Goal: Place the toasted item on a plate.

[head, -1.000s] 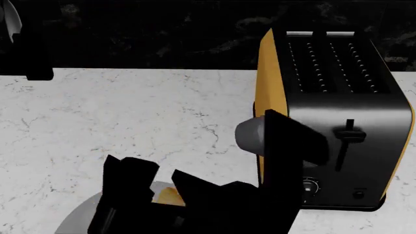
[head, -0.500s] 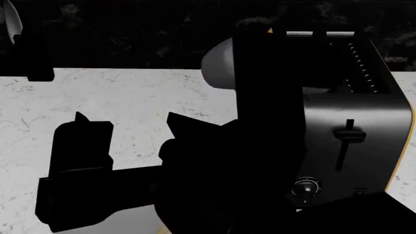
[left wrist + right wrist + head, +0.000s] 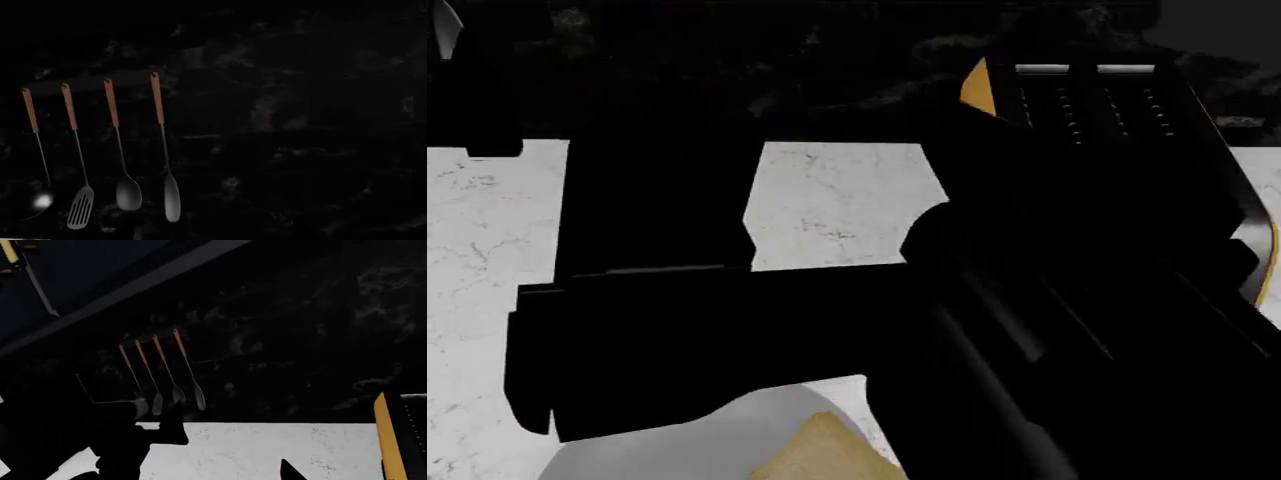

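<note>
Your pale tan toast slice [image 3: 827, 452] lies flat on the round grey plate [image 3: 681, 450] at the desk's near edge, so it's placed (neither hand's grip state can be told).

A white marble countertop [image 3: 827, 215] with thin grey veining carries everything here, running back to a dark wall. At its right side stands a black toaster [image 3: 1121, 130] with yellow-orange side panels, upright, its two top slots facing up (a large dark arm covers most of its front). At the near edge lies a round light-grey plate [image 3: 694, 450], only partly in view, resting flat on the marble. The right wrist view shows the same pale surface [image 3: 267, 450] with the toaster's yellow edge [image 3: 387, 440] at one side
</note>
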{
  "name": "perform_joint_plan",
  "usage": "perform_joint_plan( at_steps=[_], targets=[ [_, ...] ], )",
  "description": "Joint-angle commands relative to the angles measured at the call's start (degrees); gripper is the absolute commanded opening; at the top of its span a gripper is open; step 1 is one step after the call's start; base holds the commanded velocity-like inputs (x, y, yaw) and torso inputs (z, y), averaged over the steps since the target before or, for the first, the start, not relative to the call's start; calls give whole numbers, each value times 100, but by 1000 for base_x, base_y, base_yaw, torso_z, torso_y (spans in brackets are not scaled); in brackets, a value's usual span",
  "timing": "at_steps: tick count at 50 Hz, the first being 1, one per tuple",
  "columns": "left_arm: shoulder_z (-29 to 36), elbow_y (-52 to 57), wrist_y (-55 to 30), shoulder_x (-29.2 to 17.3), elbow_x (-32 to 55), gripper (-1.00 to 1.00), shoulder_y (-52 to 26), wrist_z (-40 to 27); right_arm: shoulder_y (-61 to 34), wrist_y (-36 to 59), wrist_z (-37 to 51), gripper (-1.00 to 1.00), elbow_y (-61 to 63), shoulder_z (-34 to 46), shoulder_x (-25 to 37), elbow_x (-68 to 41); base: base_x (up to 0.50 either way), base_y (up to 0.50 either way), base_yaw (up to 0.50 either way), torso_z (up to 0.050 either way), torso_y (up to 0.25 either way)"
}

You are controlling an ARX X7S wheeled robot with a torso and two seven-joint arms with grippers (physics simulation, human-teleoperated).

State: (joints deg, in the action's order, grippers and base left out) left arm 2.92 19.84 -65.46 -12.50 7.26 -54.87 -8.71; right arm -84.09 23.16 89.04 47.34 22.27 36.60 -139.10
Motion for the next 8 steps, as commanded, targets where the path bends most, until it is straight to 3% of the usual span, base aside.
perform_joint_plan(
  at_steps=[1,8],
  targets=[
    [-126,-44,48,-74,-44,100,-56,-51,-866,-764,41,100,253,283,1055,-380,0,0,0,0,0],
    [-144,-45,63,-97,-36,100,-38,-68,-1753,-938,31,100,248,655,1942,-964,0,0,0,0,0]
  ],
)
